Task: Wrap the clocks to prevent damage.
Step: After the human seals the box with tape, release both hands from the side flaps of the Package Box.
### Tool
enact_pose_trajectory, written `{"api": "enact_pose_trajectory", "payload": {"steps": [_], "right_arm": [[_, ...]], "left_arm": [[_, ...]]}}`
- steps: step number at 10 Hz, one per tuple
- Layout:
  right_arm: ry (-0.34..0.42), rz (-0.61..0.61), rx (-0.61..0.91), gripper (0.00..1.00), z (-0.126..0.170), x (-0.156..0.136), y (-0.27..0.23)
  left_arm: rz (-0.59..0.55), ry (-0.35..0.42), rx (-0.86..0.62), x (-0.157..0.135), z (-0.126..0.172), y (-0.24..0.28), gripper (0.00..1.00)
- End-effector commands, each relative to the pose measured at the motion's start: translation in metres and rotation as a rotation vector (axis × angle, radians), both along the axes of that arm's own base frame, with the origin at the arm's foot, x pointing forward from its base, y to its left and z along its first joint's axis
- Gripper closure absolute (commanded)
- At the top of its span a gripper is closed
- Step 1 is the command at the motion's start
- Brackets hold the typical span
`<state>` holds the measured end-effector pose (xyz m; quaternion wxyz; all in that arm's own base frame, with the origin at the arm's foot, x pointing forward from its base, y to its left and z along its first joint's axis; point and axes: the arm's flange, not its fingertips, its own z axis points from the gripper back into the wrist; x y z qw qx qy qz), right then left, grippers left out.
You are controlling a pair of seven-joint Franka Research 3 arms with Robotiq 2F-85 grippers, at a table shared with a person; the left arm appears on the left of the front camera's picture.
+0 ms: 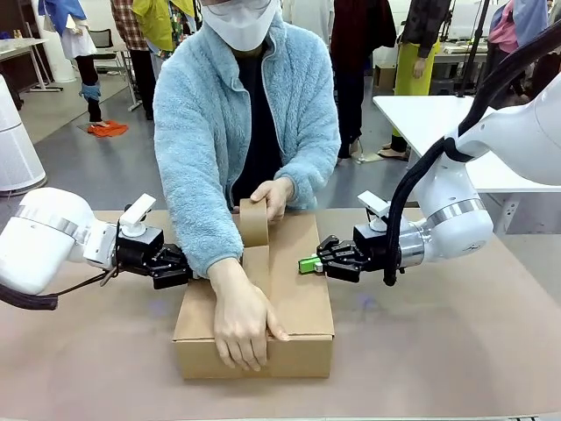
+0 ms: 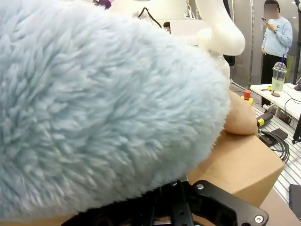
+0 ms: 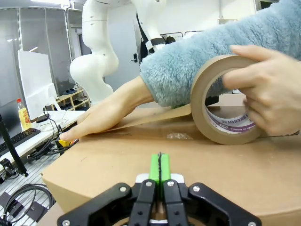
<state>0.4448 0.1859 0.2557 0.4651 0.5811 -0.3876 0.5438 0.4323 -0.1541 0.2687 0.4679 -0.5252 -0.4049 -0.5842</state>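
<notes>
Both grippers, left and right, were fully closed and held nothing, near the cardboard box's sides. The person's hand ran a brown tape roll along the lid seam; the other hand pinned the strip. Clocks presumably lay inside, unseen. Sealing seemed underway; next the box needed steadying.

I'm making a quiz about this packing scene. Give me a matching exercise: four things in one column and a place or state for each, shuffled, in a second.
Things:
1. tape roll
2. cardboard box
3. right gripper
4. left gripper

Places or states:
A. shut, over the box top near its right edge
B. closed, on the table
C. shut, beside the blue fleece sleeve
D. upright on the box top, in the person's hand

Pairs: 1-D, 2-B, 3-A, 4-C
</notes>
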Motion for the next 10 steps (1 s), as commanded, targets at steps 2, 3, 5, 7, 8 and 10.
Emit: {"api": "enact_pose_trajectory", "payload": {"steps": [2,3,5,7,8,10], "right_arm": [[-0.004,-0.025,-0.008,0.99,-0.0015,-0.0053,0.0033],[-0.004,-0.025,-0.008,0.99,-0.0015,-0.0053,0.0033],[-0.004,-0.025,-0.008,0.99,-0.0015,-0.0053,0.0033],[-0.004,-0.025,-0.008,0.99,-0.0015,-0.0053,0.0033],[-0.004,-0.025,-0.008,0.99,-0.0015,-0.0053,0.0033],[-0.004,-0.025,-0.008,0.99,-0.0015,-0.0053,0.0033]], "left_arm": [[0.002,0.005,0.012,0.0005,-0.0007,-0.0002,1.0],[0.002,0.005,0.012,0.0005,-0.0007,-0.0002,1.0],[0.002,0.005,0.012,0.0005,-0.0007,-0.0002,1.0],[0.002,0.005,0.012,0.0005,-0.0007,-0.0002,1.0],[0.002,0.005,0.012,0.0005,-0.0007,-0.0002,1.0],[0.002,0.005,0.012,0.0005,-0.0007,-0.0002,1.0]]}}
